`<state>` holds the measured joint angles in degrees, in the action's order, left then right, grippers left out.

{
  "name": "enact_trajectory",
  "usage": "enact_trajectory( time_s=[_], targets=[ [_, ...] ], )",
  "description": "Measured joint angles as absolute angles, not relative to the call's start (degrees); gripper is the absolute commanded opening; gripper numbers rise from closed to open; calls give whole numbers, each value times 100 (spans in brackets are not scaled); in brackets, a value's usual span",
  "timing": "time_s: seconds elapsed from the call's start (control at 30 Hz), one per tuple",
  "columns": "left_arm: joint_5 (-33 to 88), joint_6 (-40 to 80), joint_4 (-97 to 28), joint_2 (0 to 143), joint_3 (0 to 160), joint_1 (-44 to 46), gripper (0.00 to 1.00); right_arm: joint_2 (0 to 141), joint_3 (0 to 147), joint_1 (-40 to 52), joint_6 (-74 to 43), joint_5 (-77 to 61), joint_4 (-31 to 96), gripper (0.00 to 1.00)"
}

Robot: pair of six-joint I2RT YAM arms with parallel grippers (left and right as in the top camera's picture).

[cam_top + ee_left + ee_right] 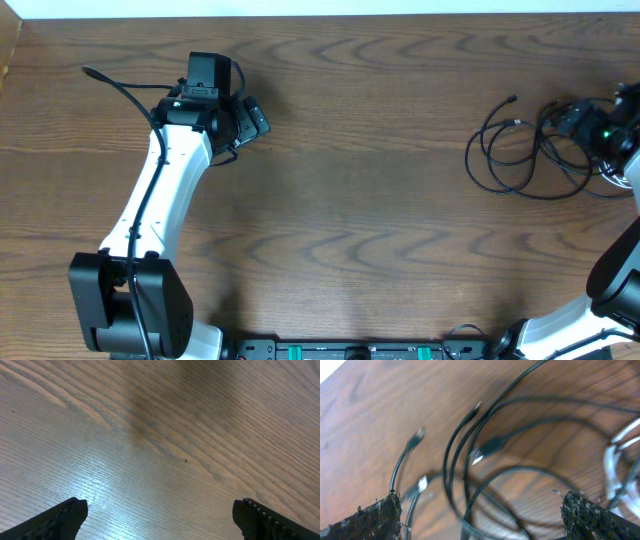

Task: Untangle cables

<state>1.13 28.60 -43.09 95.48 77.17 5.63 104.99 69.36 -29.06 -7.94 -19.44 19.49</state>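
1. location of the work item. the cables (520,160) lie in one loose pile on the table (350,220), at the right side of the overhead view. black cords (470,460) form overlapping loops. a white cord (615,455) lies at the edge of the pile nearest the right arm.

2. right gripper (482,517). the fingers (375,520) are spread wide and grasp nothing. the gripper hangs directly over the pile. in the right wrist view the black loops pass under the gap between the fingers. several plug ends (477,455) lie just ahead of the fingertips. whether any cord touches a finger cannot be told.

3. left gripper (160,517). the fingers are released and spread wide, with only bare wood below them. this gripper sits left of the table's centre, well apart from the pile.

4. governing relation. the pile's long axis runs left to right across the table. most of the black loops extend from the right gripper (590,128) toward the table centre, while the white cord lies on the opposite, outer side. the right arm is much the nearer arm.

5. judgement. the next move probably falls to the right gripper: lower and close on a single cord or plug end. the crossings are tight, so closing may catch two cords at once.
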Motion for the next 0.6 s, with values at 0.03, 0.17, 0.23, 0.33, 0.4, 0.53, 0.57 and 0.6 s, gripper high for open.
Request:
enact_trajectory(
  time_s=[0.03,0.17,0.23,0.33,0.4,0.53,0.57,0.6],
  targets=[
    [115,2860,-4309,9548,7717,563,98,10499,6934,-2899,-716,-1981,2010,99],
    [115,2860,-4309,9548,7717,563,98,10499,6831,-2895,-526,-1916,2047,99],
    [113,2860,-4311,9548,7717,563,98,10499,6700,-2895,-473,-1813,2056,99],
    [115,2860,-4311,9548,7717,563,98,10499,6445,-2895,-425,-1638,2069,99],
    [113,2860,-4311,9550,7717,563,98,10499,6296,-2895,-401,-1553,2088,99],
    [115,2860,-4311,9550,7717,563,98,10499,6163,-2895,-381,-1479,2099,99],
    [115,2860,-4309,9548,7717,563,98,10499,6149,-2895,-381,-1463,2095,99],
    [113,2860,-4311,9548,7717,563,98,10499,6147,-2895,-381,-1452,2095,99]
  ],
)
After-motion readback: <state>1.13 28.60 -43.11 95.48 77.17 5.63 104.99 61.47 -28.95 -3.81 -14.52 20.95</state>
